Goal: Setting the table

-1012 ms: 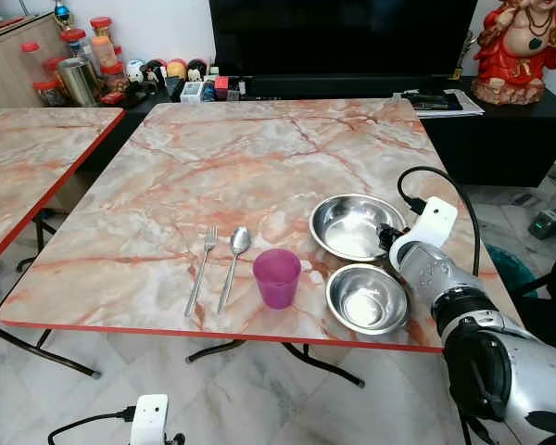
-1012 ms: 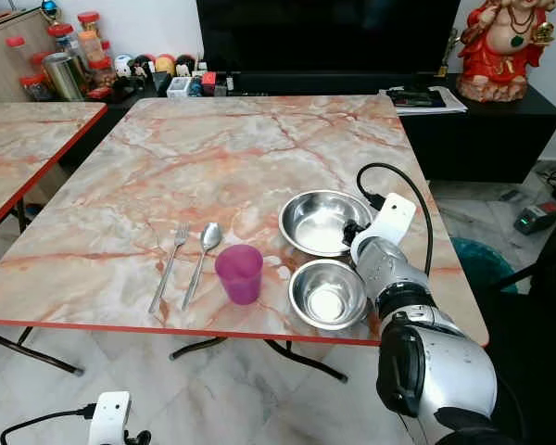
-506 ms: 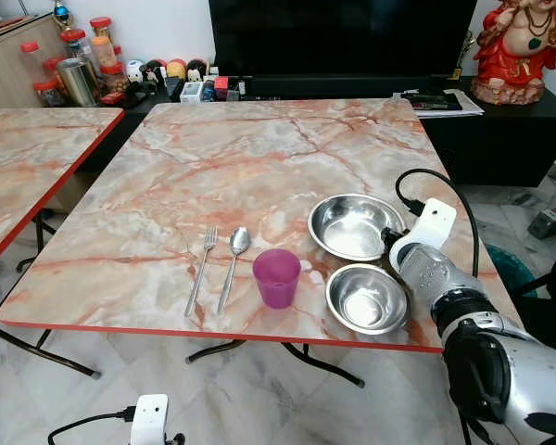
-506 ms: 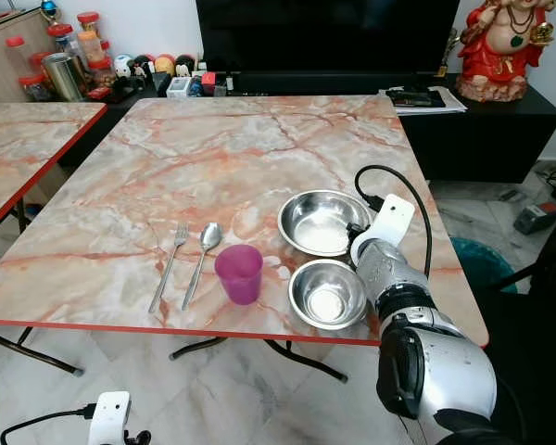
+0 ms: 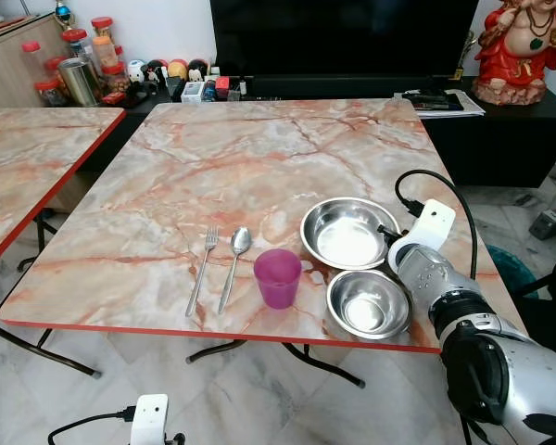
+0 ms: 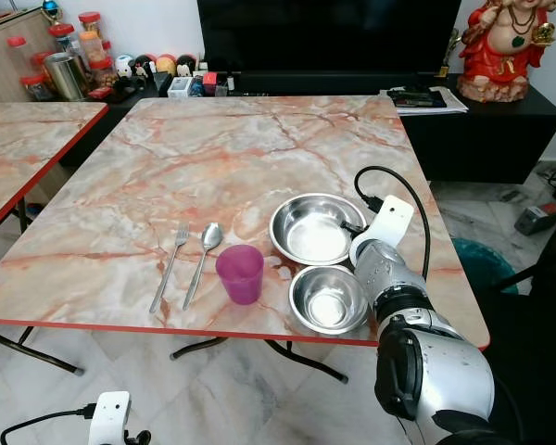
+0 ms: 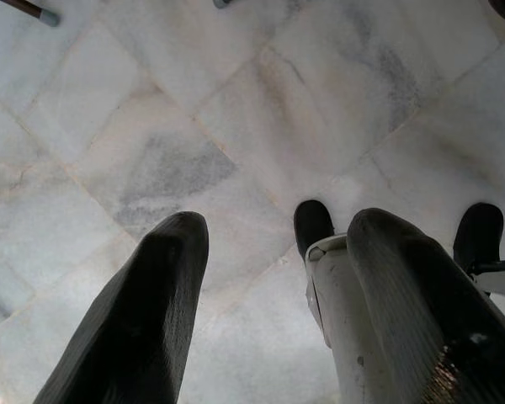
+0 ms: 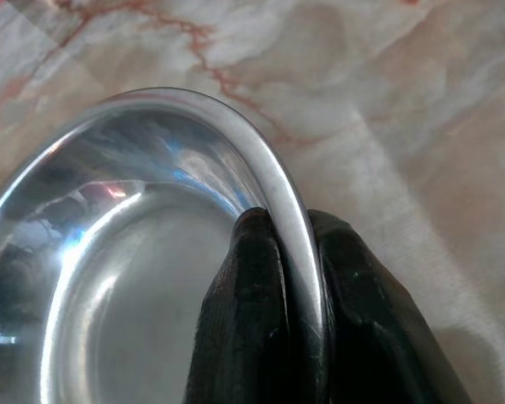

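On the marble table (image 5: 259,158) near its front right lie a large steel bowl (image 5: 345,234) and, just in front of it, a smaller steel bowl (image 5: 368,303). My right gripper (image 8: 295,252) is shut on the large bowl's right rim, one finger inside and one outside. A purple cup (image 5: 277,277) stands left of the small bowl. Further left a spoon (image 5: 233,264) and a fork (image 5: 202,267) lie side by side. My left gripper (image 7: 269,295) hangs open over the floor tiles.
A second marble table (image 5: 28,158) stands to the left. Behind the table a black TV unit (image 5: 500,130) carries jars (image 5: 69,65), small items and a red figurine (image 5: 519,46). Table legs and pale floor tiles (image 5: 259,399) lie below the front edge.
The large steel bowl has slid a little to the left across the table, held by my right gripper. The cup and cutlery have stayed put; the small bowl has shifted slightly toward the front edge.
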